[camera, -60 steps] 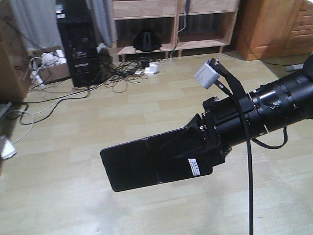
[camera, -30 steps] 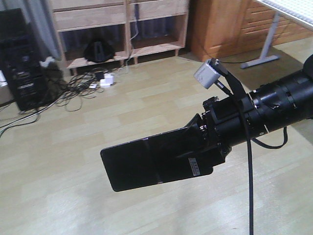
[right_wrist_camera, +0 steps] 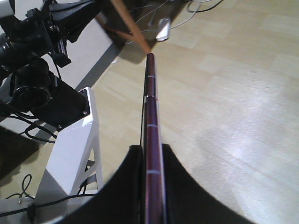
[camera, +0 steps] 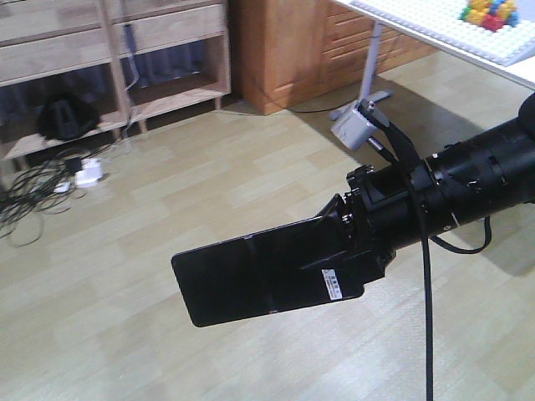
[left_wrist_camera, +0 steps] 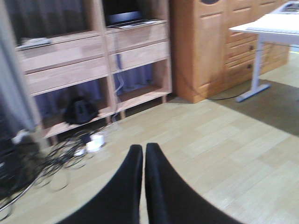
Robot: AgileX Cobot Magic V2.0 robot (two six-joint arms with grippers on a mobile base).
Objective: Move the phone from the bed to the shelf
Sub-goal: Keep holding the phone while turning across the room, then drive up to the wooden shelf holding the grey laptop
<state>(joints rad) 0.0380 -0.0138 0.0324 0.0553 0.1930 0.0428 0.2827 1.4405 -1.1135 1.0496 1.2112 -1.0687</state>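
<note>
The phone [camera: 251,280], a glossy black slab with a white sticker near the held end, hangs on its long edge above the floor with my right gripper [camera: 336,251] shut on one end. In the right wrist view the phone [right_wrist_camera: 152,116] shows edge-on, a pinkish-maroon strip between the fingers of the right gripper [right_wrist_camera: 152,148]. My left gripper [left_wrist_camera: 142,148] is shut with nothing in it, pointing nearly level toward the shelf and cabinet. The pale wood shelf [camera: 167,25] fills the upper left of the front view, well beyond the phone. The bed is out of view.
Tangled cables [camera: 33,192] and a white adapter [camera: 88,174] lie on the wood floor by the shelf, and a black bag [camera: 63,117] sits in its lower bay. An orange-brown cabinet [camera: 284,50] and a white table [camera: 435,33] on a grey leg stand to the right.
The view has swung right: the shelf and cables slid left, the black computer tower left the frame, and the cabinet and white table came in. The phone stays held in the right gripper.
</note>
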